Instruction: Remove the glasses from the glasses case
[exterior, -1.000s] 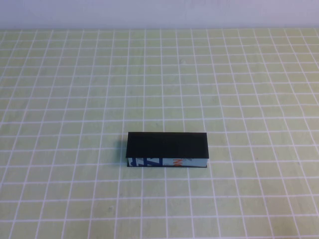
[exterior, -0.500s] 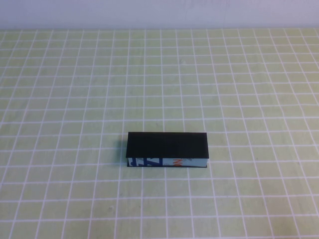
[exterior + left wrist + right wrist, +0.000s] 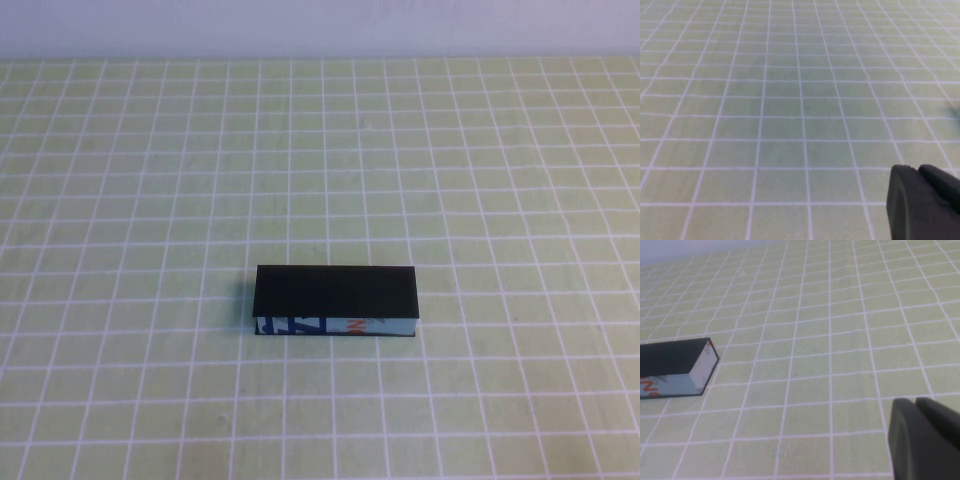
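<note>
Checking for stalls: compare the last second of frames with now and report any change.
Nothing visibly changed. The rectangular black glasses case with its white printed side lies closed on the green gridded table, where it was. Neither the left gripper nor the right gripper appears in the high view; each shows only at its own wrist view's edge.

The case (image 3: 334, 300) lies closed, lid flat, near the middle of the green gridded table (image 3: 520, 180), its white printed side facing the robot.

Neither gripper shows in the high view.
</note>
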Controlling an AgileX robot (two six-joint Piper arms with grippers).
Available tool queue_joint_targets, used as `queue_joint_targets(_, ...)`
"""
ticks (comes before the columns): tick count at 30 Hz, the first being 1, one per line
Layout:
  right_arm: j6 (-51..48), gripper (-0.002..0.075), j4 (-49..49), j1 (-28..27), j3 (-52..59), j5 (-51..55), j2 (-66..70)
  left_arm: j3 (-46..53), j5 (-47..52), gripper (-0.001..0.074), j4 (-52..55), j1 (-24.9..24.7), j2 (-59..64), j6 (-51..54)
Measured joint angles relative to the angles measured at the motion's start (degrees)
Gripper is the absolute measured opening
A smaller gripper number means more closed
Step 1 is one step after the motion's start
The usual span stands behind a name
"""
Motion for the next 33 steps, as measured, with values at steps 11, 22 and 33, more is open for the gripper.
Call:
queue_joint_targets(11,0.0,-0.0018,0.0,0.0,0.0,0.0,0.0,0.1,-11.8,-0.0004,-32.7,0.0,0.0,-0.2)
queue_joint_targets(22,0.0,-0.0018,0.0,0.0,0.0,0.0,0.0,-1.9,-7.1,-0.0004,-35.4,0.0,1.8,0.3)
queue_joint_targets(33,0.0,-0.0018,0.0,0.0,0.0,0.0,0.0,-23.3,19.3,-0.0004,-34.9,0.0,28.5,15.9)
